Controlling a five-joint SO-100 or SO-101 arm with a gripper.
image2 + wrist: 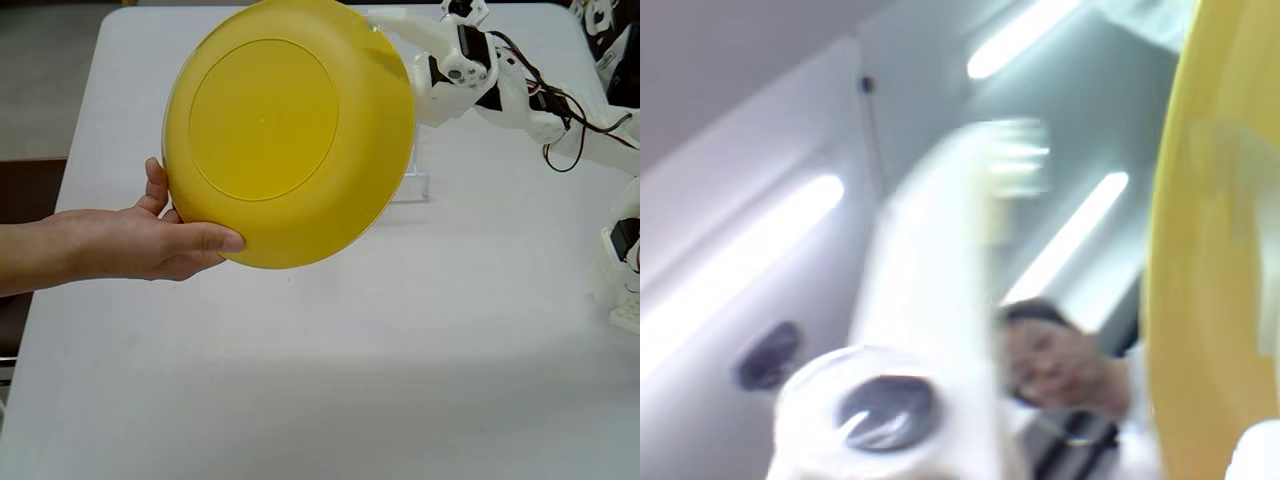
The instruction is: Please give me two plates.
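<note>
A person's hand (150, 245) holds the yellow plate (290, 130) by its lower left rim, tilted up with its underside towards the fixed camera. One of my gripper's fingertips shows at the plate's upper right rim in that view; the white arm (455, 65) shows behind it. In the wrist view the plate (1215, 250) fills the right edge. My gripper (1100, 230) looks open there: one blurred white finger (950, 260) stands well apart from the plate. The orange plate is out of view.
A clear plastic stand (412, 185) sits on the white table (330, 380) behind the plate. The arm's base (620, 260) and cables are at the right edge. The wrist view looks up at ceiling lights and a person's face (1050, 360).
</note>
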